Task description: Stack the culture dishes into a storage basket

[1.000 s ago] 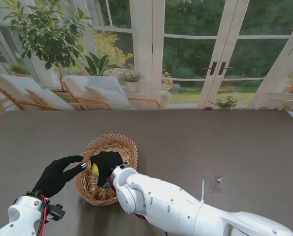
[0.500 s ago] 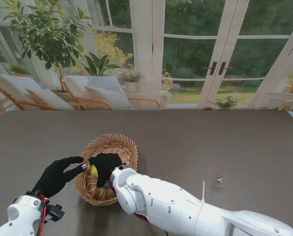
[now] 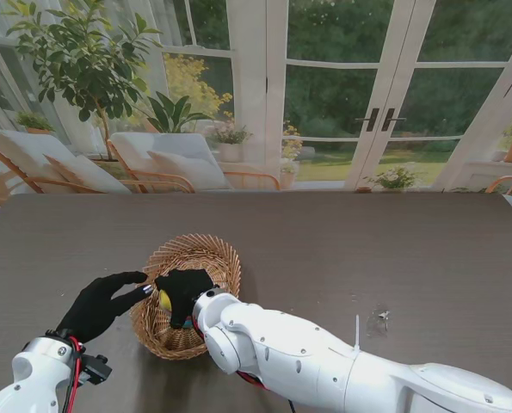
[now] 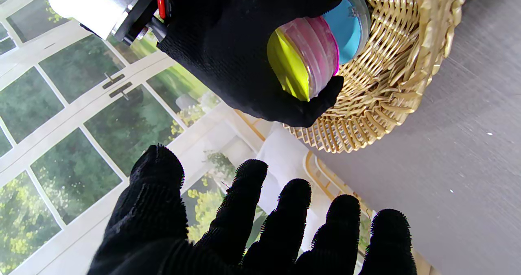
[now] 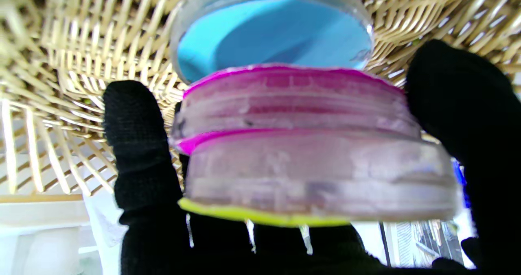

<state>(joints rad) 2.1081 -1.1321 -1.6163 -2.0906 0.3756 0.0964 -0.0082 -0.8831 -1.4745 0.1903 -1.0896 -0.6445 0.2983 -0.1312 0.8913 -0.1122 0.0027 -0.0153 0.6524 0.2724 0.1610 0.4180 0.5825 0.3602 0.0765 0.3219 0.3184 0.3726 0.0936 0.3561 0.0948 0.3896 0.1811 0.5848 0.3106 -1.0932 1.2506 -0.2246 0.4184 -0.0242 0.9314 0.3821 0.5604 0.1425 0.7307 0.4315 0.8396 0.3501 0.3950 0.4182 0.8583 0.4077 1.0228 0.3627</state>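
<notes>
Bright daylight through glass doors at 12 o'clock; soft sheen on tabletop; right wrist view blurred, close dishes out of focus.

The right hand is reaching into the wicker basket, gripping a dish with a yellow face that is showing on the hand's left side. The basket's rim is curving around the hand on its far and right sides. The left hand is hovering just left of the basket with fingers spread, its fingertips nearly touching the rim beside the right hand. A small clear object is lying on the table well to the right of both hands.
</notes>
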